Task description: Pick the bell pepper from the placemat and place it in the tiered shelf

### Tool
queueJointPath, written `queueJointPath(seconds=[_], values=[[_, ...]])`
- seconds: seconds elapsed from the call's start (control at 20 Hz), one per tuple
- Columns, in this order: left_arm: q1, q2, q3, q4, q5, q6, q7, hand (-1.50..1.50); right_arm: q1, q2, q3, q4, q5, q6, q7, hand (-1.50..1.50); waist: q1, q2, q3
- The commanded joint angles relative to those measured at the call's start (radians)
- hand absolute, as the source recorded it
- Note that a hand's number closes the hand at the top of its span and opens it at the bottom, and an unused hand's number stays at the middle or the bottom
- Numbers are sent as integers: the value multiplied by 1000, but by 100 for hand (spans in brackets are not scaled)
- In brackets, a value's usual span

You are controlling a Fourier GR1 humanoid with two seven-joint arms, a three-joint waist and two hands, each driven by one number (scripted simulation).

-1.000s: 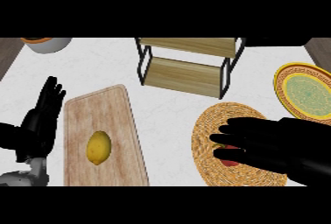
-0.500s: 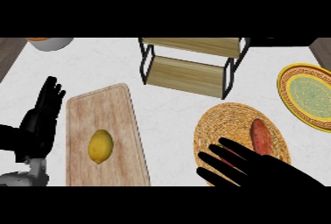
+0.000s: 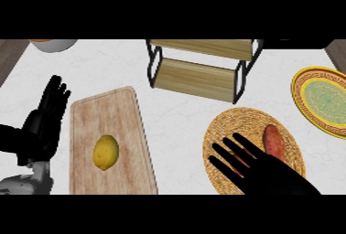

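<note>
A red bell pepper (image 3: pixel 274 142) lies on the round woven placemat (image 3: pixel 226 125) at the right of the counter. My right hand (image 3: pixel 270 172) hovers open over the placemat's near half, fingers straight and spread, right over the pepper, holding nothing. The tiered shelf (image 3: pixel 201 66), with wooden boards and a black frame, stands at the back centre with nothing on the boards that show. My left hand (image 3: pixel 46 119) rests open at the left edge, fingers up.
A wooden cutting board (image 3: pixel 111 117) with a yellow lemon (image 3: pixel 105 152) on it lies left of centre. A yellow and green plate (image 3: pixel 326 99) sits at the right edge. Part of a bowl (image 3: pixel 52 44) shows at the back left.
My right hand has drawn back toward the near edge, off a sweet potato, which now lies uncovered on the placemat. The left hand has not moved.
</note>
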Motion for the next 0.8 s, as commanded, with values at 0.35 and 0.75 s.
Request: queueJointPath(seconds=[0.35,0.75], values=[[41,-72,23,58,-46,-45,-98,0,7,134,-102,164,102,27,-177,-150,2,1,-1],[51,-91,41,-11,-82,-57,-26,0,139,189,-91,341,298,-169,-302,-150,0,0,0]])
